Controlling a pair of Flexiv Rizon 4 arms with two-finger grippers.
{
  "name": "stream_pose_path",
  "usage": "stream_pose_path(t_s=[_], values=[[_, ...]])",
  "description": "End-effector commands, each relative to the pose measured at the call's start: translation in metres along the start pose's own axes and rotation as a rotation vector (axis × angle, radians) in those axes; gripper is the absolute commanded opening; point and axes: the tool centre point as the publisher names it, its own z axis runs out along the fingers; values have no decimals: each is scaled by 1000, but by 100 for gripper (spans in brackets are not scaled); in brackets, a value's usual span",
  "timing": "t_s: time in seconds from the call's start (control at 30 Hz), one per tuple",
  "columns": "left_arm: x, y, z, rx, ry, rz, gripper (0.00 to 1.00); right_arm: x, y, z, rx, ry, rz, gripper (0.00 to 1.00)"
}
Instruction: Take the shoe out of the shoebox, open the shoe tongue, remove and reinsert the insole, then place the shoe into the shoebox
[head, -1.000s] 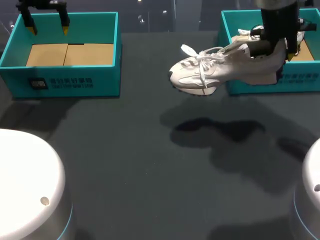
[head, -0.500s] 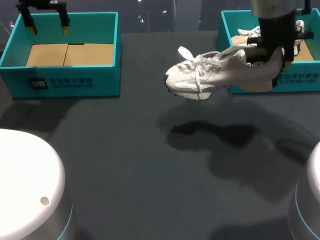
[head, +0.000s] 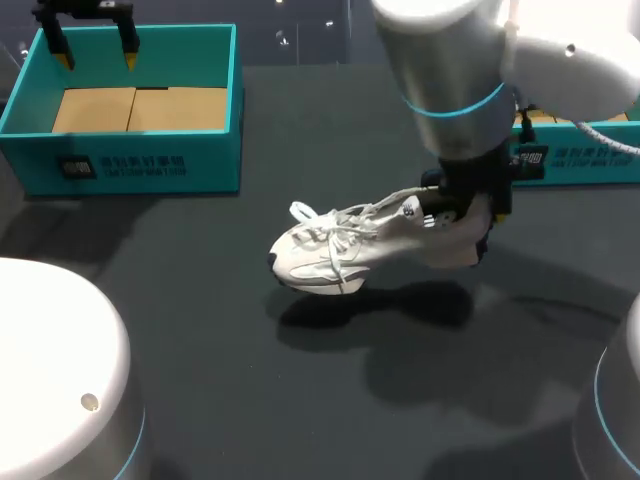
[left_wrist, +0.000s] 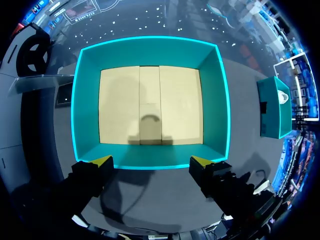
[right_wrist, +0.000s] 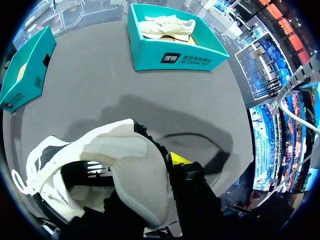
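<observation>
Our right fingers clamp the white laced shoe by its padded heel; our left fingers gape above a rectangular teal shoebox.

Mid-table, shoe in right claw, left claw over far-left shoebox.

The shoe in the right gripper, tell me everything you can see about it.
The shoe is a white lace-up sneaker with loose white laces, a smooth, padded-looking upper and a dark lining. The right gripper grips it at the heel, with one yellow tip outside the heel collar. It lies lengthwise with its toe toward my left and tipped slightly down. It hangs low over the dark table, with its shadow right beneath; whether the toe touches the table is unclear.
</observation>
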Motion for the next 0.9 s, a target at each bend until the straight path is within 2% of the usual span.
stream_pose_path(t_s=[0.03, 0.2, 0.37, 0.6, 0.9], values=[[0, 0, 0, 0, -1, 0, 100, 17, -12, 19, 6, 6, 9, 0], [0, 0, 0, 0, -1, 0, 100, 32, -26, 35, 13, 26, 6, 0], [0, 0, 0, 0, -1, 0, 100, 44, -33, 53, 25, 9, -3, 0], [0, 0, 0, 0, -1, 0, 100, 50, -39, 81, 60, 14, 18, 0], [0, 0, 0, 0, -1, 0, 100, 54, -39, 99, 81, 18, 4, 0]])
